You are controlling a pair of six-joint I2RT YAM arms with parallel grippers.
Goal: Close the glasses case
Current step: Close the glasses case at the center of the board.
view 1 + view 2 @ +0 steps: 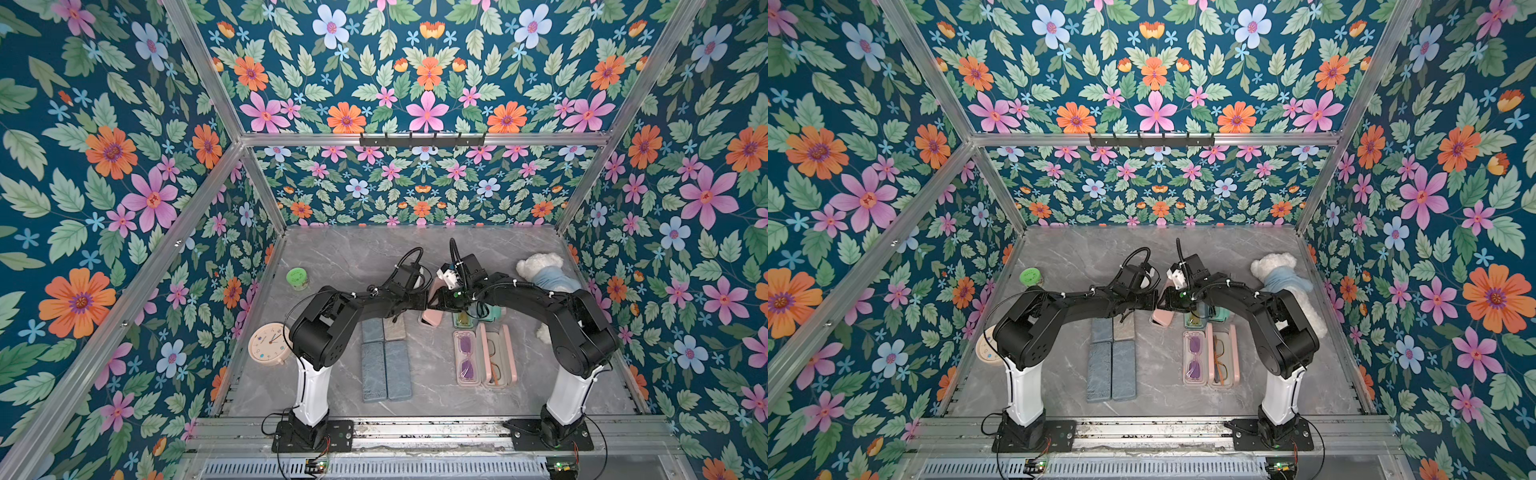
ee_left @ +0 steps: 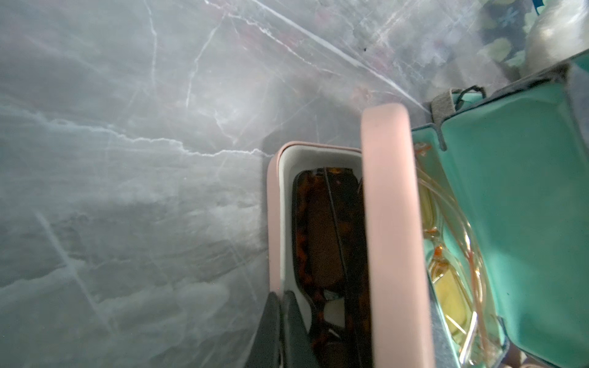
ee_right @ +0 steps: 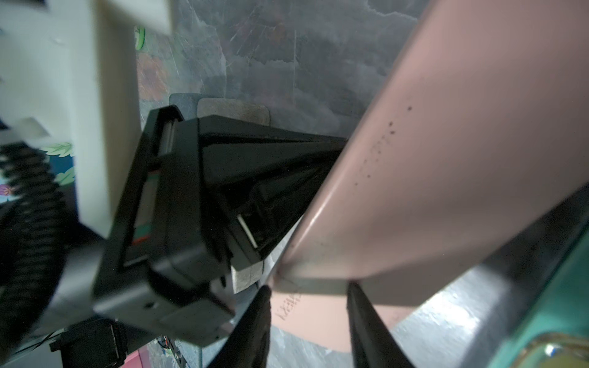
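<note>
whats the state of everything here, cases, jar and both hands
pink case: partly open, lid raised, dark glasses inside
teal case: open, yellow glasses inside
front pink cases: both open
blue cases: closed
green jar: capped
left hand: shut on the pink case's base wall
right hand: gripping the raised lid's edge

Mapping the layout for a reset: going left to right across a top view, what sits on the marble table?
Cream round alarm clock, green-lidded jar, blue textured closed cases, open pink case holding purple glasses, white plush bear.
</note>
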